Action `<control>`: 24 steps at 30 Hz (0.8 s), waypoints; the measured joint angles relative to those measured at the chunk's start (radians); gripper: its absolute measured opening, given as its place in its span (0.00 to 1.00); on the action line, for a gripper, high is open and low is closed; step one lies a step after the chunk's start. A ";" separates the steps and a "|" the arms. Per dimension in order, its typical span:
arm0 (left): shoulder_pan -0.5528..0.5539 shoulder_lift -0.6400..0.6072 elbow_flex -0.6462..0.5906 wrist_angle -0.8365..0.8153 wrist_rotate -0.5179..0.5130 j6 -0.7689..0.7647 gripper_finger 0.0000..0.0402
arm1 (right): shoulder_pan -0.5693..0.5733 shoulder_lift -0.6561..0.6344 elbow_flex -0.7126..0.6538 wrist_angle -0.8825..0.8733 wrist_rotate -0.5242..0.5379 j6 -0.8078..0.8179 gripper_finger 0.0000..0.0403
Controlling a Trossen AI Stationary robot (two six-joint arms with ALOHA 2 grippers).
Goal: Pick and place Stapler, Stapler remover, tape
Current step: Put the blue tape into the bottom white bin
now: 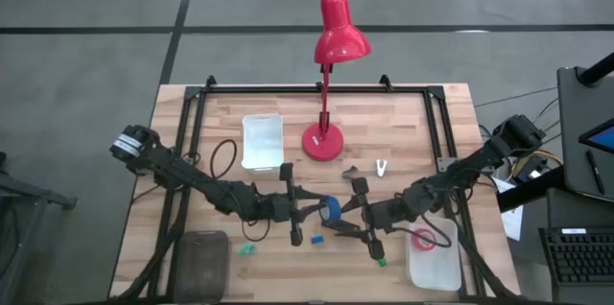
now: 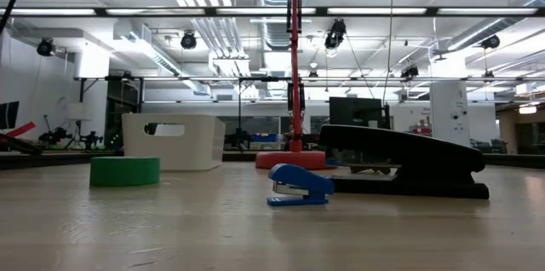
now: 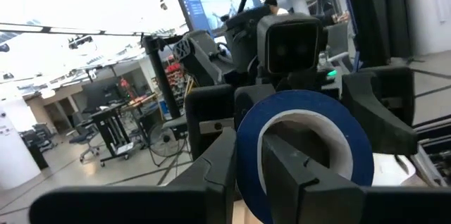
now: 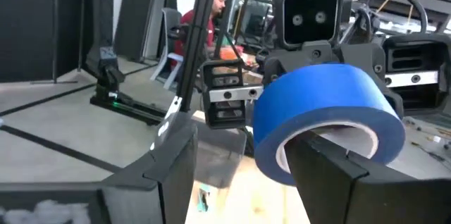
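Observation:
A blue tape roll [image 1: 331, 211] with a pale core hangs in the air between my two grippers, above the table's near middle. My left gripper [image 1: 318, 212] is shut on it. My right gripper [image 1: 347, 217] faces it, open, its fingers standing either side of the roll [image 4: 324, 104]. A black stapler [image 2: 400, 162] lies flat on the table. A red tape roll [image 1: 422, 240] lies in the clear bin [image 1: 436, 269]. A small silver remover [image 1: 381, 167] lies near the lamp base. A flat green round thing [image 2: 125, 171] rests on the table. My left gripper pinches the blue roll's wall [image 3: 248, 155], with one finger [image 3: 303, 175] inside the pale core and the other [image 3: 211, 164] outside. It comes level from the table's left. The roll is lifted clear and stands on edge. My right gripper has one finger [image 4: 338, 175] at the roll's core opening; I cannot tell whether it touches.
A red desk lamp [image 1: 324, 140] stands at the table's far middle, with a white tray [image 1: 262, 140] to its left. A dark bin [image 1: 201, 257] sits at the near left. A tiny blue [image 1: 317, 240] stapler and tiny green [image 1: 247, 247] blocks lie below the grippers. A black frame rims the table.

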 joint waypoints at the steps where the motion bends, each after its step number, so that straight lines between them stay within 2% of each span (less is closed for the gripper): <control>1: 0.001 0.000 0.000 0.000 0.001 0.000 0.14 | 0.000 -0.001 0.002 -0.002 0.002 0.000 0.50; 13: 0.003 0.000 0.000 0.002 0.003 -0.003 0.14 | -0.017 -0.013 0.015 -0.001 0.001 0.020 0.43; 19: 0.009 0.000 0.000 -0.009 0.005 -0.003 0.14 | -0.034 -0.013 0.015 -0.005 -0.002 0.050 0.34; 24: 0.013 0.000 0.000 -0.018 0.045 -0.007 0.14 | -0.033 -0.012 0.014 -0.011 -0.006 0.047 0.23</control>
